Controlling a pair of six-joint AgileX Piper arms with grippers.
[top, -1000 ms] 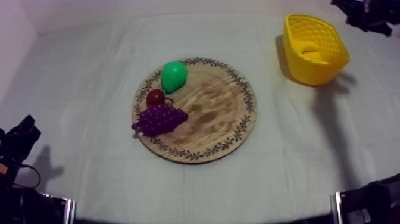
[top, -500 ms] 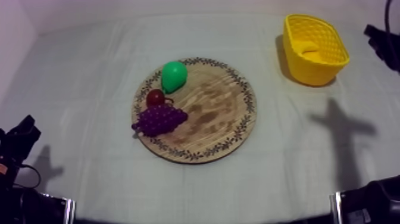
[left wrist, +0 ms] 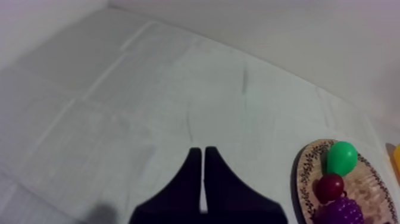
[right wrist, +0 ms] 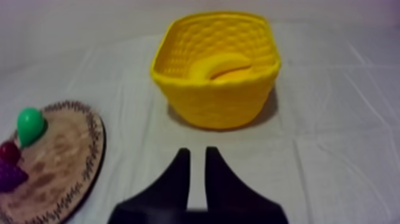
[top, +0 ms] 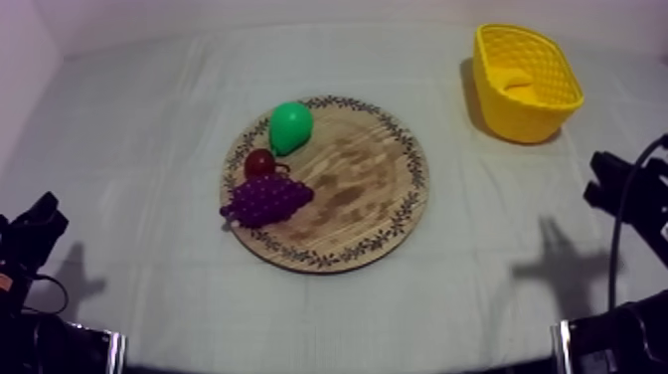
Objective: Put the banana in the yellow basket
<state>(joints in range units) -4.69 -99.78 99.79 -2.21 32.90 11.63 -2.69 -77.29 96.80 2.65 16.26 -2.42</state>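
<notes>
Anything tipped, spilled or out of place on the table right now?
Nothing stands out. The banana lies inside the yellow basket, which stands upright. The pear, small red fruit and bunch of grapes sit together on the wooden board, with the grapes reaching its rim.

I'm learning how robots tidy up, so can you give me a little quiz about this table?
1. True or false: the banana lies inside the yellow basket.
2. How many fruits are on the wooden board? A) two B) three C) four
3. Fill in: the gripper facing the basket is the ____ one.

Key
1. True.
2. B: the pear, the small red fruit and the grapes.
3. Right. The right gripper is nearly shut with nothing between its fingers; the left gripper is shut over the bare cloth.
</notes>
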